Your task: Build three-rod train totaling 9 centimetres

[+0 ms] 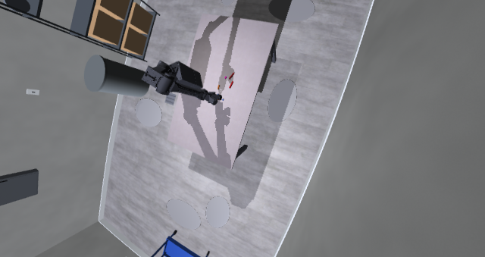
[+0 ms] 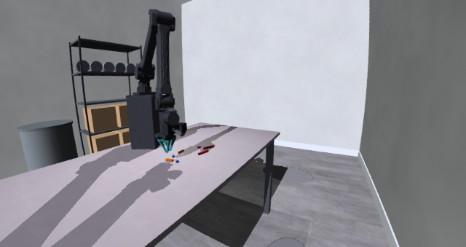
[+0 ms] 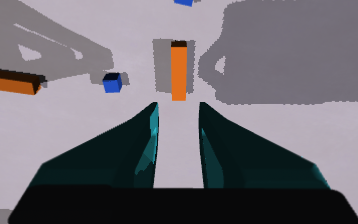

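Observation:
My gripper (image 2: pixel 167 151) (image 3: pixel 178 111) is partly open and empty, pointing down above the table. An orange rod (image 2: pixel 169 159) (image 3: pixel 179 74) lies just ahead of the fingertips in the wrist view, lengthwise in line with the gap between them. A blue rod (image 2: pixel 173 156) (image 3: pixel 112 84) lies left of it in the wrist view, and a second orange rod (image 1: pixel 218 87) (image 2: pixel 180 151) (image 3: pixel 10 83) farther left. Another blue rod (image 1: pixel 223 99) (image 2: pixel 177 161) (image 3: pixel 183 2) shows at the wrist view's top edge. A magenta rod (image 1: pixel 226 77) (image 2: pixel 199 146) lies near two separate red rods (image 1: pixel 231 76) (image 2: pixel 203 152). All these rods stand apart.
The table (image 1: pixel 250 52) (image 2: pixel 120 218) carries large shadows of the arm. The arm's dark pedestal (image 2: pixel 142 123) stands at the table's far side. A shelf rack and a grey bin (image 2: pixel 47 145) stand beyond it.

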Available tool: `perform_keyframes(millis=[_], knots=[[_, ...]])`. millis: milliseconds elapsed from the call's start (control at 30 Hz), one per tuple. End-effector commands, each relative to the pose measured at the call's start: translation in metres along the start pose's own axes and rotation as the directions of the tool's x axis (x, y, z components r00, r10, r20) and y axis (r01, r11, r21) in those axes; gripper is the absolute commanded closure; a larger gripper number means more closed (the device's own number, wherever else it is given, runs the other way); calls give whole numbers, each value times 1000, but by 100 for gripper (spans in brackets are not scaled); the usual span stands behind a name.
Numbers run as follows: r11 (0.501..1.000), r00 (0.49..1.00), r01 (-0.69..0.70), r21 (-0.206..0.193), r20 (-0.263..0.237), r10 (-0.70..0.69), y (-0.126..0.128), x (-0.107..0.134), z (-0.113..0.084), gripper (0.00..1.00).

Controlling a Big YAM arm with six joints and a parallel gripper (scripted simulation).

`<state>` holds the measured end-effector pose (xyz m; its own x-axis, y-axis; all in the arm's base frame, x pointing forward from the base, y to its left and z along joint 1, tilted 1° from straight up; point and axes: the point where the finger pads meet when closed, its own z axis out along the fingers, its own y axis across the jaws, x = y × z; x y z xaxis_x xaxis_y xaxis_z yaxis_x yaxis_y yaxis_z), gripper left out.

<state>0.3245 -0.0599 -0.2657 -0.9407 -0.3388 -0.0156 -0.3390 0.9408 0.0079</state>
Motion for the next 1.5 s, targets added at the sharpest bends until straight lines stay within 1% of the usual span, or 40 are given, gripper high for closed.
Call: perform_keyframes(millis=[0,433,733,933,1467], knots=[[1000,1000,17,7,17,-17,1,-8,5,77],[1000,1000,14,7,15,-14,1,-8,25,77],[1000,1000,13,6,15,-13,1,-7,31,77],[1000,1000,12,6,14,-12,2,-7,33,77],[1000,1000,12,8,18,-13,1,-9,32,77]])
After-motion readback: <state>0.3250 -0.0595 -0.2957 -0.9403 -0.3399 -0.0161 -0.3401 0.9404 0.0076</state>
